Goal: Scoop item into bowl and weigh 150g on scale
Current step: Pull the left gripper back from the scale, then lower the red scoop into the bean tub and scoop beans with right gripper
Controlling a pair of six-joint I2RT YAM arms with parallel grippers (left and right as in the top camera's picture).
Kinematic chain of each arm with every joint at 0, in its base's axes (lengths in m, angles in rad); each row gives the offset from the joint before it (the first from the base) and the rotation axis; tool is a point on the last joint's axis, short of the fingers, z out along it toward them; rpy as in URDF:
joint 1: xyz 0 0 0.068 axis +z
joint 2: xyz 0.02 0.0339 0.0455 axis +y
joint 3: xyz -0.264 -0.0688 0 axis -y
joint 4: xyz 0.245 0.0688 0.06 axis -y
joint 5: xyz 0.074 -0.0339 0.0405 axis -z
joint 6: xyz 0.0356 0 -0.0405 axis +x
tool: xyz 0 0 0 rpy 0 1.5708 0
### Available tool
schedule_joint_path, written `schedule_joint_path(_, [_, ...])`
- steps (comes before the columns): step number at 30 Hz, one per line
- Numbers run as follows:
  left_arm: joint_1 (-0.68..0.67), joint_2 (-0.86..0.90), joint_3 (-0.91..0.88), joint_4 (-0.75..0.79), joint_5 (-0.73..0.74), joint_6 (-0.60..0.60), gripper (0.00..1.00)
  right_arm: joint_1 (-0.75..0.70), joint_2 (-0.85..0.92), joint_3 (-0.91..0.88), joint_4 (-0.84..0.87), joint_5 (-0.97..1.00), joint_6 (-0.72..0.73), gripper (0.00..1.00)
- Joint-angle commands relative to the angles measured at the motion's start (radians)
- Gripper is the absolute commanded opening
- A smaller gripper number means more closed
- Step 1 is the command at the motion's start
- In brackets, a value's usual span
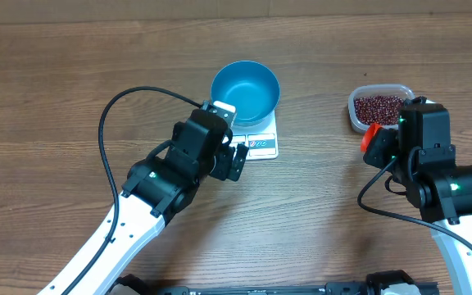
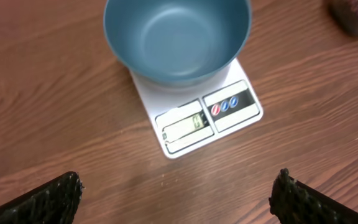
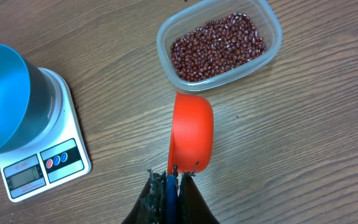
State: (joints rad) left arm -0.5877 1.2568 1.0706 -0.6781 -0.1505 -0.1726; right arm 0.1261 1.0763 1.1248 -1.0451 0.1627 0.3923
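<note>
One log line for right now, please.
bowl: empty, on scale | beans: in tub | right gripper: shut on orange scoop, beside tub | left gripper: open, near scale

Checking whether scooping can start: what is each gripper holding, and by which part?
The right gripper is shut on the orange scoop, gripping its handle. The left gripper is open and holds nothing.

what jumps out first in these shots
A blue bowl sits empty on a white scale mid-table. To its right, the right tool grips an orange scoop just short of a clear tub of dark red beans.
</note>
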Motion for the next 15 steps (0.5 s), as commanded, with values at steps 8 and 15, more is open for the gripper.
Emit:
schedule_joint_path(8, [0.008,0.0,-0.01,0.009,0.011,0.015,0.99,0.002,-0.002,0.027,0.003,0.002,-0.007,0.04])
schedule_joint_path(15, [0.008,0.0,-0.01,0.0,0.011,0.015,1.0,0.002,-0.002,0.027,0.053,0.039,-0.137,0.04])
